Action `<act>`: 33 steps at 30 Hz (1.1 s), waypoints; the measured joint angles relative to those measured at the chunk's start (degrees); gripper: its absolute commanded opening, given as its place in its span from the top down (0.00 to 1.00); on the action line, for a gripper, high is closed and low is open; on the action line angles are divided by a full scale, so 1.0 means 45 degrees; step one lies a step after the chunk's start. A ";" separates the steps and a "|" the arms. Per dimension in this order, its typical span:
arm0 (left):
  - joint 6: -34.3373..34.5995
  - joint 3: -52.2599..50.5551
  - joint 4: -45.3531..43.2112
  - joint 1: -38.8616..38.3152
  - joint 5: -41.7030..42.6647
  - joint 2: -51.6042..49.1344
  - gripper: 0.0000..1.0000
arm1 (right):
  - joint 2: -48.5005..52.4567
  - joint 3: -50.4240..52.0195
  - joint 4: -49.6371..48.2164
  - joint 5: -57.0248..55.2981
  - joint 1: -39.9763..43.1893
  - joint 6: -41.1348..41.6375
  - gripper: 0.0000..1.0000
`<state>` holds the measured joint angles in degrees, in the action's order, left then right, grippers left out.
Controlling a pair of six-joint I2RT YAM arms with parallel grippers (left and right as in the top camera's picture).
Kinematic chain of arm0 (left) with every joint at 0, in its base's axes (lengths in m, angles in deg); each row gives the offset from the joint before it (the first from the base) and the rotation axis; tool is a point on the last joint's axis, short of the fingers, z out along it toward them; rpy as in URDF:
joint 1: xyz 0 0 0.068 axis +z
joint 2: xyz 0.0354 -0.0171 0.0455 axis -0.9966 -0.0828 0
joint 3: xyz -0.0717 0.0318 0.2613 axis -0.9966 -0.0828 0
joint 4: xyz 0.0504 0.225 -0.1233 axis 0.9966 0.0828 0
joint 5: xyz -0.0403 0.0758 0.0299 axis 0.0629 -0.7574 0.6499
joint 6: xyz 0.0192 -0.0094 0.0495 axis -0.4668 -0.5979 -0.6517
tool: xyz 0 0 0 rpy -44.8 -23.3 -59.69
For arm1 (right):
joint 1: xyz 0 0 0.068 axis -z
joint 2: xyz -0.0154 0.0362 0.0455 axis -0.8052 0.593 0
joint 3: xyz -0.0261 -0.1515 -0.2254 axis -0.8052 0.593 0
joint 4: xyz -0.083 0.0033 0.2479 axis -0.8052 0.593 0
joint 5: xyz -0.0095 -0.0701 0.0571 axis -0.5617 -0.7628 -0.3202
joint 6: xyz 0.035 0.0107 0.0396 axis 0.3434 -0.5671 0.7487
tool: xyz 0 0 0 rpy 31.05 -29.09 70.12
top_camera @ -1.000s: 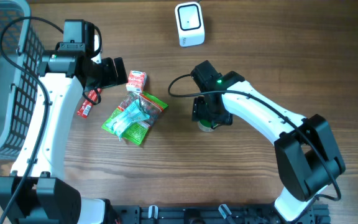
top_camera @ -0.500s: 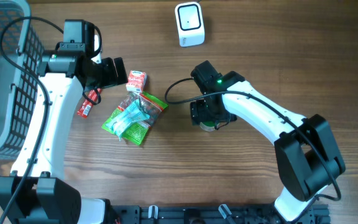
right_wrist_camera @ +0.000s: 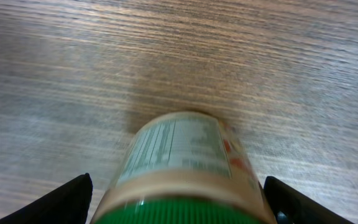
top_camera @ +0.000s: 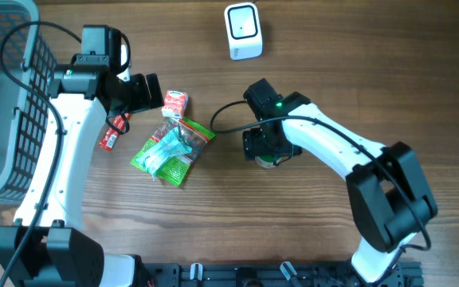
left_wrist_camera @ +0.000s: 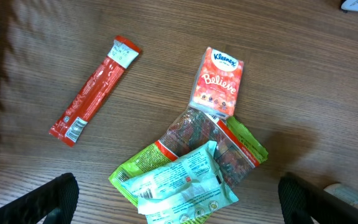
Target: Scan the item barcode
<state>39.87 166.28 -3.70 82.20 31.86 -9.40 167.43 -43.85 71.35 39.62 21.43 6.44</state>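
Left end effector (left_wrist_camera: pixel 178 200), spread wide, near Kleenex Believe tissue pack (left_wrist_camera: pixel 218 83)

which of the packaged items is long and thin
The red stick sachet, lying alone left of the orange Kleenex tissue pack; the green snack bags are broad and crumpled.

Words we can read
We read "Kleenex" and "Believe" on the orange-pink soft tissue pack (left_wrist_camera: pixel 218 83); label print on the green-lidded jar (right_wrist_camera: pixel 179 155) is too blurred.

Checkout-style tabletop: scanner (top_camera: pixel 243 30), basket (top_camera: pixel 6 104), packaged goods (top_camera: pixel 171 151).
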 measured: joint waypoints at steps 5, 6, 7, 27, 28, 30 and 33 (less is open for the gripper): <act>0.0000 0.0000 -0.0005 0.0000 0.0000 0.0000 0.00 | 0.0277 0.0019 -0.0151 -0.0029 -0.0005 -0.0107 0.00; 0.0000 0.0000 0.0000 0.0000 0.0000 0.0000 0.00 | 0.0277 0.0019 -0.0194 -0.0039 -0.0005 -0.0092 0.00; 0.0000 0.0000 -0.0005 0.0000 0.0000 0.0000 0.00 | 0.0277 0.0019 -0.0209 -0.0039 -0.0005 -0.0097 0.01; 0.0000 0.0000 -0.0005 0.0000 0.0000 0.0000 0.00 | 0.0272 0.0019 -0.0136 -0.0170 0.0000 -0.0136 0.43; 0.0000 0.0000 -0.0005 0.0000 0.0000 0.0000 0.00 | 0.0272 0.0019 -0.0136 -0.0175 0.0000 -0.0136 0.41; 0.0000 0.0000 -0.0005 0.0000 0.0000 0.0000 0.00 | 0.0272 0.0019 -0.0131 -0.0175 0.0000 -0.0136 0.44; 0.0000 0.0000 0.0000 0.0000 0.0000 0.0000 0.00 | 0.0272 0.0019 -0.0131 -0.0175 0.0000 -0.0141 0.47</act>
<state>39.87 166.28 -3.70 82.20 31.86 -9.40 168.66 -43.76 70.76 38.83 21.43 5.81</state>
